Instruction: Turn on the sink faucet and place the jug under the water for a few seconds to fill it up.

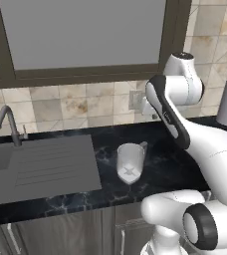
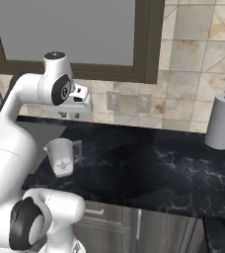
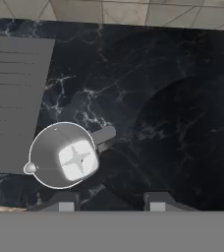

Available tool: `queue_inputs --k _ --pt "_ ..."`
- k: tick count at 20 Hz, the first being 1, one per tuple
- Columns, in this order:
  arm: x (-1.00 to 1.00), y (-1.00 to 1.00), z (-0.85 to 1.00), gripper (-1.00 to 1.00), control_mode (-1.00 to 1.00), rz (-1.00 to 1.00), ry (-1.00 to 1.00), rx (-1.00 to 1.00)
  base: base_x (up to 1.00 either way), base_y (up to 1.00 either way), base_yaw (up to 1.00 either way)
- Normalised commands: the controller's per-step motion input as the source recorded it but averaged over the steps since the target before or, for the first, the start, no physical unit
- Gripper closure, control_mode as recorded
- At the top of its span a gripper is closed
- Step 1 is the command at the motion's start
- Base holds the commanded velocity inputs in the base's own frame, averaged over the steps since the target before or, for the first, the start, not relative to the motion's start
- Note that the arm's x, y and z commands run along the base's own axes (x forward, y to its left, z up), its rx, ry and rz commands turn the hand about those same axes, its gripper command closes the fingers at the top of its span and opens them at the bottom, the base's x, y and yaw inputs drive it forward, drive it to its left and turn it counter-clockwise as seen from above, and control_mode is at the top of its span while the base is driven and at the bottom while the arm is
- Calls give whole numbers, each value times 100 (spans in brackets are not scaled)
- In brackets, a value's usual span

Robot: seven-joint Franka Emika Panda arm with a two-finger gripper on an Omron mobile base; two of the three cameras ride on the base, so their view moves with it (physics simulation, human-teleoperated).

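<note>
Jug is standing upright on the dark surface, lower left of the hand view, just beside the sink drainboard. Gripper is hovering above, offset right of it; jaws are standing apart, empty. Handle is pointing upper right.

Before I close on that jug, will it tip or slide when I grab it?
The jug looks empty and thin-walled, so it is probably light and may skid on the glossy black counter if nudged. It tapers to a narrower base, so a push high on one side could tip it. Its side handle probably gives the gripper a more secure hold than the smooth wall.
</note>
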Motion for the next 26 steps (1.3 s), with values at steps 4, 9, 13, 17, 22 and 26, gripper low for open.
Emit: queue_inputs --k 4,9,13,17,22,26 --pt "-11 6 0 -100 -100 0 -2 0 0 0 0" --pt "-3 12 0 -100 100 0 0 -1 -9 70 -1" --pt "0 0 0 -100 100 0 0 0 -1 100 -3" --pt "0 0 0 -100 100 0 0 0 0 100 -3" --pt "0 0 0 -100 100 0 0 0 6 51 -3" --pt "0 0 0 -100 100 0 0 0 32 0 -1"
